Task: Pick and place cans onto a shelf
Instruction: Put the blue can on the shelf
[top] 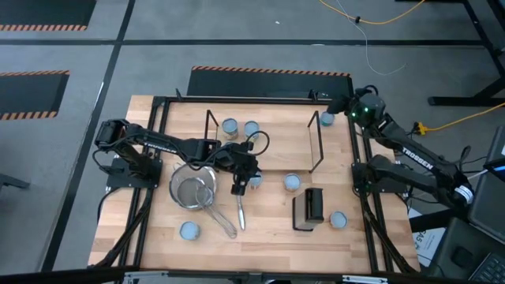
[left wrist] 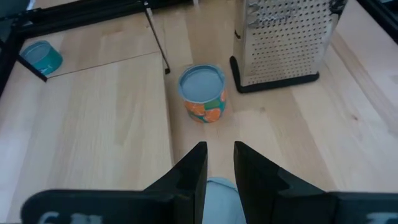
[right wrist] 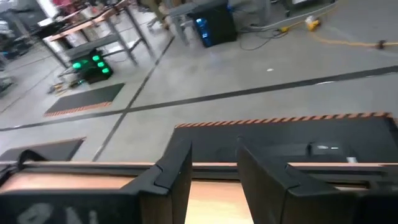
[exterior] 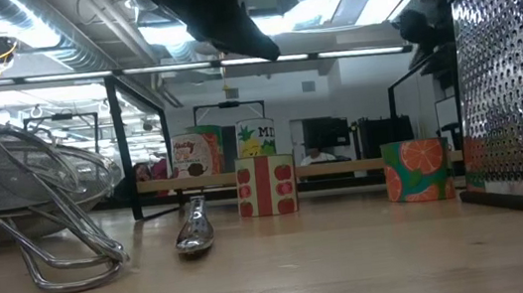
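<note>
Directly beneath the left gripper (left wrist: 219, 163), a pale blue can top (left wrist: 219, 194) shows between the two dark fingers, which stand slightly apart on either side of it; whether the pads touch the tin cannot be told, and its sides are hidden. From above, this left gripper (top: 241, 183) sits over the table's middle, just beside the mesh strainer (top: 194, 190), and the can under it (top: 256, 181) is partly covered. Ahead of the fingers stands an orange-labelled can (left wrist: 203, 93), and past it a metal grater (left wrist: 283, 38), its top cut off. Another teal can (left wrist: 41, 56) lies farther off.

Three cans (top: 240, 127) rest on the shelf (top: 264, 142), between its black wire frames. Others sit on the tabletop: one near the grater (top: 292, 182), one by the right edge (top: 338, 219), one at the front left (top: 189, 230), one at the far right corner (top: 327, 119).

Waiting at that far corner, the right gripper (right wrist: 213, 169) has its fingers apart, holding nothing.
</note>
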You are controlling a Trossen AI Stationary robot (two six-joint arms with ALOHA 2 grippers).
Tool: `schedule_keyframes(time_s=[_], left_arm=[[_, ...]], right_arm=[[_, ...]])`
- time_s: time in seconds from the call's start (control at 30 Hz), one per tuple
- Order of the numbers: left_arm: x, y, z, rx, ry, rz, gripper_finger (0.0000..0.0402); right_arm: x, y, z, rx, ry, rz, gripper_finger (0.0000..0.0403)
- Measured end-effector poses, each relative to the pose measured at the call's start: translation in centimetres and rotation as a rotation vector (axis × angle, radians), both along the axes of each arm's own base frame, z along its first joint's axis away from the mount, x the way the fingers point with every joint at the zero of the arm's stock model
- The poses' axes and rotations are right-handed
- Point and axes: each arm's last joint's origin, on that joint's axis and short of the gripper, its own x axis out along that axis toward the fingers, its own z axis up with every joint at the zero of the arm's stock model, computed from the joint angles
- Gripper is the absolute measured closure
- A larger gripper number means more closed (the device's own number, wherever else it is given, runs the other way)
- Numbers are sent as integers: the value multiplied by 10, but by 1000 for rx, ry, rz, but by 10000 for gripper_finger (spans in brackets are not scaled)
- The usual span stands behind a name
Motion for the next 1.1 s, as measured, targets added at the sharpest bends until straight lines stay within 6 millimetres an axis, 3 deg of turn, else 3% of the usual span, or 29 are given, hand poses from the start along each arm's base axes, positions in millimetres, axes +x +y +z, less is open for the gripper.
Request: schedule_keyframes(time_s=[0.2,0.43,0.7,1.1], left_arm=[[0,5,0,1,-1,18,329],[0,7,0,0,-2,22,329],[0,7,0,0,-2,21,329],[1,8,0,-23,-2,38,329]], right_arm=[[11,-17,-8,19,-13,13,273],[20,-52,-31,113,13,17,273],[24,-91,-43,240,35,38,273],[28,-116,-74,534,210,10,273]])
